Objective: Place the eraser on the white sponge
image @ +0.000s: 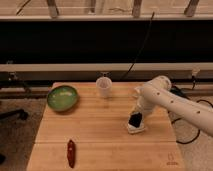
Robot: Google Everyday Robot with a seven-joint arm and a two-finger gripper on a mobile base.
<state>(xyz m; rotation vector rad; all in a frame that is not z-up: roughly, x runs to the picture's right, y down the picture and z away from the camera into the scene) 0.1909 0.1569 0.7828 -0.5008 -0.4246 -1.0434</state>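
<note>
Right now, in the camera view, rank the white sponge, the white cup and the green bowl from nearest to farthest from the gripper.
1. White sponge, right under the gripper, table's right.
2. White cup, back centre.
3. Green bowl, far left.

Landmark: white cup point(103, 86), upright near the back edge of the wooden table point(100, 135). Green bowl point(62, 97) left of the cup, slightly nearer the front, well apart from it. Small red oblong object point(71, 152) lying flat, far forward and left of the cup, near the front edge. Black cable point(142, 47) rises behind and right of the cup. Gripper point(135, 120) low, forward and right of the cup.
</note>
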